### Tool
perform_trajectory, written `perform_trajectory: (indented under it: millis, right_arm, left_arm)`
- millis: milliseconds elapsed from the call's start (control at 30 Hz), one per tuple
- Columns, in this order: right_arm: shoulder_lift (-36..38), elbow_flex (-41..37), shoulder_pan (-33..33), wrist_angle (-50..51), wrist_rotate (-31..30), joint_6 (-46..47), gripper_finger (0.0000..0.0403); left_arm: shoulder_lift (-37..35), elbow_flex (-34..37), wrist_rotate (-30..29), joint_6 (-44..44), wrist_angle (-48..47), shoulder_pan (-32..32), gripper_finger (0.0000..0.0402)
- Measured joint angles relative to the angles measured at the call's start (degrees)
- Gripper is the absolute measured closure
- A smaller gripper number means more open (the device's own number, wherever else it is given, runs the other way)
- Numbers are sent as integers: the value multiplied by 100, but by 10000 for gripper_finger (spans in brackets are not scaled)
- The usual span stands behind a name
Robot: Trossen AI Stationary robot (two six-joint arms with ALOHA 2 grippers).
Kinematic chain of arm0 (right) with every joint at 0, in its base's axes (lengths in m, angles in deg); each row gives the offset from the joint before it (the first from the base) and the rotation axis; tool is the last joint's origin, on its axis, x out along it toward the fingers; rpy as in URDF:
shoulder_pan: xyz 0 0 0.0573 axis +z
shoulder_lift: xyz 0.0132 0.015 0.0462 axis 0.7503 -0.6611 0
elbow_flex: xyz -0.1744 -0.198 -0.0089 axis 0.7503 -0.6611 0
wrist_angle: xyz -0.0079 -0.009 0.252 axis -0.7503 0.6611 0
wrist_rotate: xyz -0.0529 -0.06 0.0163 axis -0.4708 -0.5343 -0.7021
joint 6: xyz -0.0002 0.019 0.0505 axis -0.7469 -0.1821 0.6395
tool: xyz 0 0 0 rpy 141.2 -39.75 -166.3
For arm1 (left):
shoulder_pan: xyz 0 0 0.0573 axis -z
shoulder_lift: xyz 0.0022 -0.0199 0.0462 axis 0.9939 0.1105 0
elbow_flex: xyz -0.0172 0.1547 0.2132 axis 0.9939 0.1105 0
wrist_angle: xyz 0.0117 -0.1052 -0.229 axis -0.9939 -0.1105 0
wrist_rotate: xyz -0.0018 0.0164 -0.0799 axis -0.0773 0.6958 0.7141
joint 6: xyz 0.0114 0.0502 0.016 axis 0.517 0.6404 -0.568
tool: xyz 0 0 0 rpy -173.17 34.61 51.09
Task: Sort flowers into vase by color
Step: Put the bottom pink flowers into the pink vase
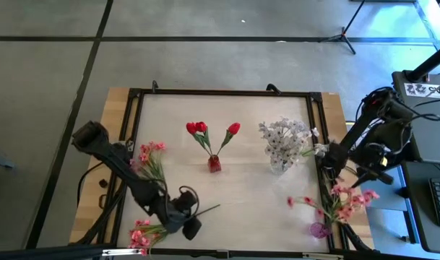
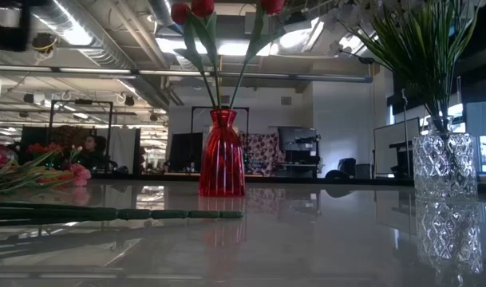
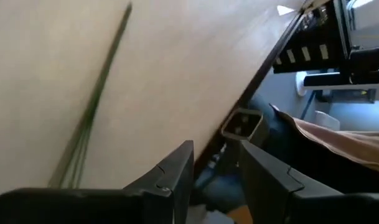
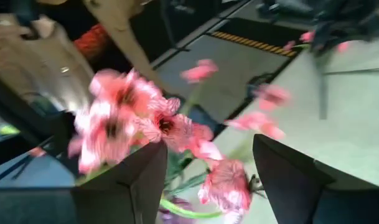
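A red vase (image 1: 214, 164) (image 2: 221, 155) in the middle of the table holds red tulips (image 1: 202, 130). A clear vase (image 1: 280, 165) (image 2: 444, 163) holds white sprigs (image 1: 283, 137). A small purple vase (image 1: 319, 230) at the near right corner holds pink sprays (image 1: 342, 198) (image 4: 145, 121). More pink sprays lie flat at the left edge (image 1: 151, 155) and the near left (image 1: 140, 235). My left gripper (image 1: 192, 227) (image 3: 215, 180) is open, low at the near edge. A green stem (image 3: 96, 106) (image 2: 115, 214) runs beside it, not between the fingers. My right gripper (image 1: 334, 177) (image 4: 208, 180) is open, just short of the pink sprays in the purple vase.
A dark metal frame (image 1: 220, 92) borders the table. Its rail (image 3: 264, 68) lies close to my left gripper. Bare tabletop (image 1: 256, 209) stretches between the red vase and the near edge. A monitor stand and cables (image 1: 422, 87) stand beyond the right edge.
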Motion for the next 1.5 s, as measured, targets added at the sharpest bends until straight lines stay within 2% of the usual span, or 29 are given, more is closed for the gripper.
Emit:
perform_trajectory:
  millis: [233,433,667,767,867,967,1033,1100,1200,1300,1400,1500]
  right_arm:
    - [23,441,0,495,-810,-23,166]
    - [37,581,0,598,-1171,-44,166]
    - [37,587,0,519,-1317,-42,166]
    - [37,587,0,400,-1316,-66,166]
    - [37,587,0,397,-1316,-81,166]
    - [37,587,0,402,-1316,-83,166]
    - [37,587,0,405,-1318,-85,166]
    - [37,587,0,411,-1318,-114,166]
    - [41,587,0,427,-1320,-190,166]
    - [52,675,0,582,-1334,-192,166]
    - [61,773,0,708,-1509,-202,166]
    - [60,880,0,790,-1667,-240,166]
  left_arm:
    - [373,1,419,-1418,-932,501,297]
    - [863,-7,897,-1591,-1048,590,298]
    - [927,-12,763,-1022,-1544,350,298]
    - [928,-12,249,-497,-1538,166,298]
    - [927,-12,-293,194,-1032,-122,298]
    - [927,-13,-597,1203,58,-402,298]
    - [905,-165,-369,1590,270,-549,298]
    - [842,-470,20,1615,-332,-614,298]
    - [800,-1093,661,1242,-2014,-566,298]
    - [798,-1588,1378,496,-3583,-410,298]
    - [794,-1607,1895,-220,-4089,-118,298]
    - [874,-1355,2348,-783,-4083,199,298]
